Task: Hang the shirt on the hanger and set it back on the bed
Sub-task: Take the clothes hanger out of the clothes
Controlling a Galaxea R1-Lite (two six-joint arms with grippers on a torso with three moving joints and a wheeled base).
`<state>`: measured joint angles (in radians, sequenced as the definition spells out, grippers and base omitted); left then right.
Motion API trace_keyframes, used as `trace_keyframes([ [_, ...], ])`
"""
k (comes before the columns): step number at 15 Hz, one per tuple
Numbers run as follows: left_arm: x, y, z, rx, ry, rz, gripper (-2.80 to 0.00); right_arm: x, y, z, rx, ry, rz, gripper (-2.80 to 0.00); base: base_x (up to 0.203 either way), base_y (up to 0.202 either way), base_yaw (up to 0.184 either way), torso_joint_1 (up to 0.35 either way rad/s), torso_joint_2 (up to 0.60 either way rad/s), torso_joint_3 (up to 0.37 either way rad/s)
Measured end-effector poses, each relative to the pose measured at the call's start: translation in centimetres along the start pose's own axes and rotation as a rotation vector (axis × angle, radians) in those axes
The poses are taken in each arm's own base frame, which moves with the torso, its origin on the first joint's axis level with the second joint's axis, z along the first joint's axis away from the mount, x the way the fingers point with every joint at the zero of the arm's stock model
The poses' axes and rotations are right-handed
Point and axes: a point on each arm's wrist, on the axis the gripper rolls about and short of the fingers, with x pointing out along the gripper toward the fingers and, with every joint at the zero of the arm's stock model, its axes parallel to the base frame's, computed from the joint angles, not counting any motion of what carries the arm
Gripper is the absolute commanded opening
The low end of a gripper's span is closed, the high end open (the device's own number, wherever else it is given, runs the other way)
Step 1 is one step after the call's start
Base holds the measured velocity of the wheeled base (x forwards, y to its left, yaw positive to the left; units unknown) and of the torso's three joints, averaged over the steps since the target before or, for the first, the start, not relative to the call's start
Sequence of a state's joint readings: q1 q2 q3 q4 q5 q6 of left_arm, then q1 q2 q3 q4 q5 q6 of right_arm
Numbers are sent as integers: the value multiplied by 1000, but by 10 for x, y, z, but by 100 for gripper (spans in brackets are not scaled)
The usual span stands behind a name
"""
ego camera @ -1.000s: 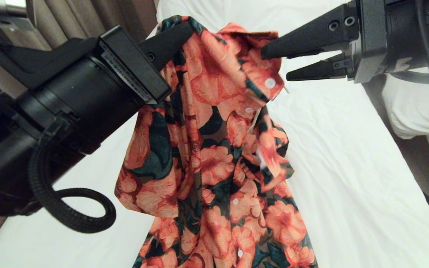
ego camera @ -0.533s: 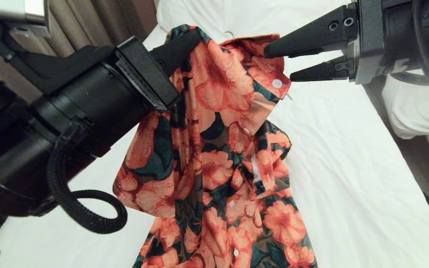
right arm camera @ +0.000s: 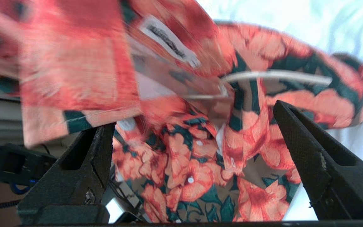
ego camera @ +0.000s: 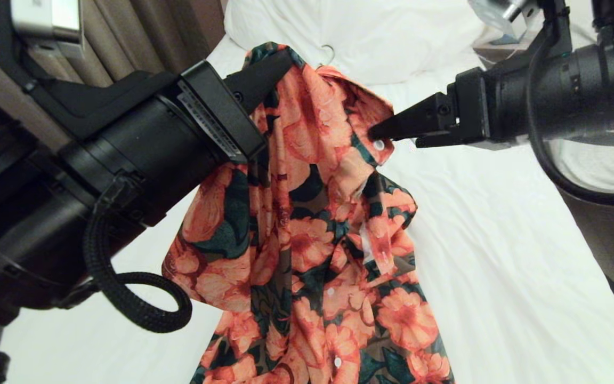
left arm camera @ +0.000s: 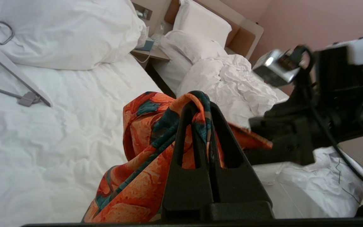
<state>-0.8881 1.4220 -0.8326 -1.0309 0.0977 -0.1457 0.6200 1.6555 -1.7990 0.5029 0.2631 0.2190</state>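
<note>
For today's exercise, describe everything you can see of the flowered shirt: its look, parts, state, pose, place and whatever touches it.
The short-sleeved shirt of thin, soft-looking fabric printed with orange-pink flowers and dark green leaves has white buttons, an open collar and a neck label. It hangs bunched and creased above the white-sheeted bed, pinched at its top by the shut black left gripper. A thin cream-white wire hanger shows inside it. The open black right gripper sits at the collar.

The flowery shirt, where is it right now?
In the head view the shirt hangs in the middle above the white bed, pinched at its top by the left gripper.
</note>
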Motion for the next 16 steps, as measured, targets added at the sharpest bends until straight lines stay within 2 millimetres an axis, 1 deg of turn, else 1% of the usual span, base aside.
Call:
trace_keyframes([
  [3,0,0,1,1,-3,0,-280,16,-5,0,16,-32,-3,0,0,0,0,0,0,0],
  [7,-1,0,2,1,-8,0,-280,40,-7,-4,15,-27,-44,0,0,0,0,0,0,0],
  [10,-1,0,2,1,-8,0,-280,57,-4,0,-15,-114,-102,0,0,0,0,0,0,0],
  [12,-1,0,2,1,-8,1,-280,61,-3,1,-23,-124,-109,0,0,0,0,0,0,0],
  [16,2,1,3,4,-15,22,-280,55,-6,1,-14,-110,-126,0,0,0,0,0,0,0],
])
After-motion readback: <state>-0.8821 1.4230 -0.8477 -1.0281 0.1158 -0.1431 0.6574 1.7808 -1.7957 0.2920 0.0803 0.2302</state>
